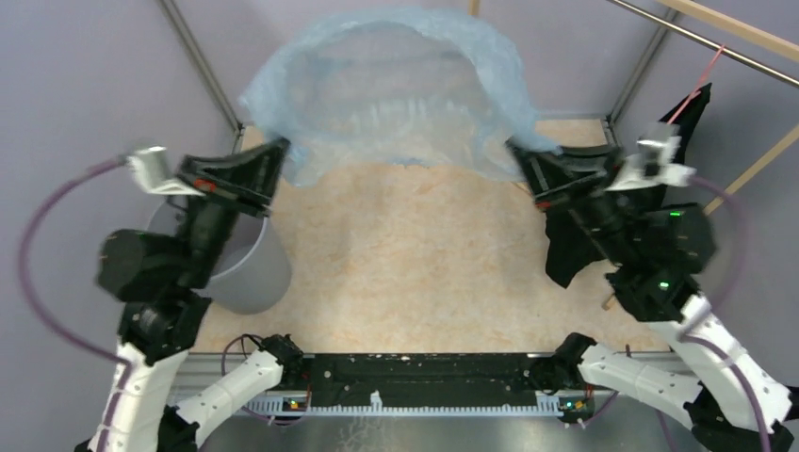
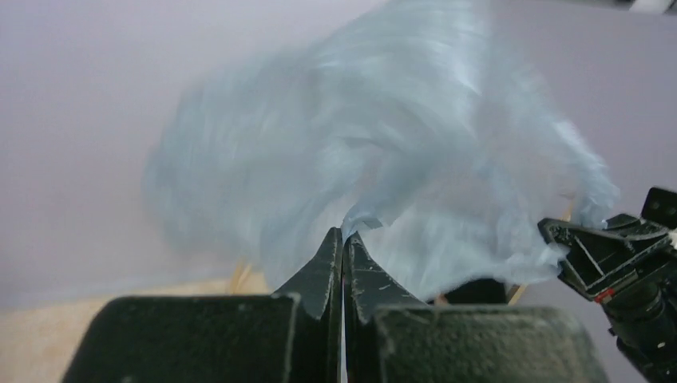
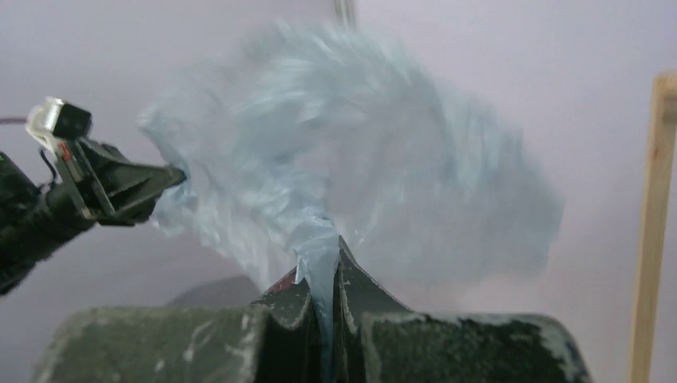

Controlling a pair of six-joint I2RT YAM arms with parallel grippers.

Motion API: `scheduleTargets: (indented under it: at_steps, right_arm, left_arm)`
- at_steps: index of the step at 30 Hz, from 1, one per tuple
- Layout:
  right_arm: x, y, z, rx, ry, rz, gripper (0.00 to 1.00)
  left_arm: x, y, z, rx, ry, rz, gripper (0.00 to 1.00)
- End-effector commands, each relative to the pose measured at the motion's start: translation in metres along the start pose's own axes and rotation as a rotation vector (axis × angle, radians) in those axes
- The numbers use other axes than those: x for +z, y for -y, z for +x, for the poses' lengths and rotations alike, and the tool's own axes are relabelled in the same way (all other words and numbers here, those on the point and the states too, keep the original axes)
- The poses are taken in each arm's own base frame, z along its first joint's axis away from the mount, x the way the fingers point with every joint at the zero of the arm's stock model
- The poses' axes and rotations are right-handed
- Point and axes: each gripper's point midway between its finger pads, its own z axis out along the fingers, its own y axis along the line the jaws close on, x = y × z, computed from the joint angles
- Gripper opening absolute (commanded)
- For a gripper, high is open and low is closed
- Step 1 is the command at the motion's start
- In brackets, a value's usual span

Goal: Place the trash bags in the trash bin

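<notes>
The light-blue trash bag (image 1: 396,89) billows wide open in the air between both arms, above the far part of the table. My left gripper (image 1: 281,151) is shut on its left edge; the film (image 2: 383,144) leaves my closed tips (image 2: 344,233). My right gripper (image 1: 513,149) is shut on its right edge, with a strip of film (image 3: 319,263) pinched between the tips (image 3: 327,249). The grey trash bin (image 1: 250,273) stands on the table at the left, partly hidden under my left arm.
A black cloth garment (image 1: 575,250) hangs at the right behind my right arm. Metal frame posts (image 1: 203,61) and wooden bars (image 1: 735,33) stand at the back corners. The table (image 1: 405,264) is beige speckled.
</notes>
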Motion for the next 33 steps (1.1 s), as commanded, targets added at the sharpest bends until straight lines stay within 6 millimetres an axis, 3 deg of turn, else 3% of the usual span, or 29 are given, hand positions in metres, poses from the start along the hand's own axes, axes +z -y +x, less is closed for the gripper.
scheduleTargets:
  at_steps: [1, 3, 4, 5, 7, 9, 10, 11, 13, 15, 17, 19, 20, 22, 24, 25, 27, 29, 30, 33]
  right_arm:
    - [-0.056, 0.042, 0.27, 0.08, -0.588, 0.127, 0.0]
    - [-0.097, 0.038, 0.338, 0.167, -0.744, 0.118, 0.0]
    - [-0.113, 0.036, 0.358, 0.206, -0.786, 0.126, 0.0]
    - [-0.124, 0.035, 0.37, 0.232, -0.812, 0.134, 0.0]
    - [-0.127, 0.036, 0.369, 0.227, -0.81, 0.142, 0.0]
    - [-0.108, 0.043, 0.342, 0.163, -0.771, 0.162, 0.0]
    - [-0.089, 0.046, 0.317, 0.123, -0.735, 0.167, 0.0]
    - [-0.074, 0.047, 0.293, 0.088, -0.719, 0.163, 0.0]
    - [-0.035, 0.038, 0.226, 0.029, -0.632, 0.121, 0.0]
    - [-0.012, 0.024, 0.16, 0.006, -0.514, 0.071, 0.0]
    - [-0.004, 0.01, 0.105, 0.011, -0.36, 0.018, 0.0]
    - [-0.014, 0.003, 0.084, 0.021, -0.251, -0.008, 0.0]
    - [-0.026, 0.007, 0.1, 0.033, -0.244, 0.011, 0.03]
    - [-0.051, 0.021, 0.138, 0.067, -0.288, 0.089, 0.05]
    - [-0.084, 0.043, 0.209, 0.117, -0.444, 0.22, 0.04]
    - [-0.104, 0.052, 0.245, 0.146, -0.541, 0.283, 0.0]
    - [-0.141, 0.061, 0.299, 0.178, -0.706, 0.366, 0.0]
    - [-0.157, 0.068, 0.317, 0.167, -0.787, 0.416, 0.0]
    - [-0.156, 0.072, 0.312, 0.143, -0.793, 0.434, 0.0]
    - [-0.122, 0.077, 0.262, 0.05, -0.718, 0.421, 0.0]
  left_arm:
    - [-0.026, -0.106, 0.235, -0.015, -0.561, -0.275, 0.0]
    - [-0.064, -0.131, 0.3, -0.038, -0.728, -0.336, 0.0]
    - [-0.078, -0.134, 0.319, -0.051, -0.785, -0.34, 0.0]
    - [-0.088, -0.138, 0.328, -0.051, -0.822, -0.352, 0.0]
    - [-0.09, -0.14, 0.32, -0.015, -0.813, -0.363, 0.0]
    - [-0.073, -0.136, 0.288, 0.045, -0.733, -0.349, 0.0]
    - [-0.058, -0.126, 0.266, 0.071, -0.684, -0.311, 0.0]
    - [-0.037, -0.109, 0.229, 0.096, -0.607, -0.254, 0.0]
    - [-0.006, -0.076, 0.177, 0.125, -0.516, -0.149, 0.0]
    - [0.013, -0.042, 0.124, 0.132, -0.412, -0.045, 0.0]
    - [0.018, -0.021, 0.085, 0.124, -0.301, 0.017, 0.0]
    - [0.016, -0.021, 0.078, 0.099, -0.228, 0.012, 0.0]
    - [0.013, -0.03, 0.086, 0.061, -0.205, -0.024, 0.0]
    - [0.006, -0.063, 0.136, -0.041, -0.252, -0.146, 0.0]
    - [-0.012, -0.092, 0.218, -0.103, -0.434, -0.219, 0.0]
    - [-0.02, -0.096, 0.249, -0.122, -0.526, -0.217, 0.0]
    - [-0.033, -0.11, 0.287, -0.095, -0.654, -0.247, 0.0]
    - [-0.039, -0.131, 0.291, -0.021, -0.694, -0.342, 0.0]
    - [-0.036, -0.135, 0.284, 0.015, -0.68, -0.359, 0.0]
    - [-0.009, -0.11, 0.229, 0.083, -0.563, -0.259, 0.0]
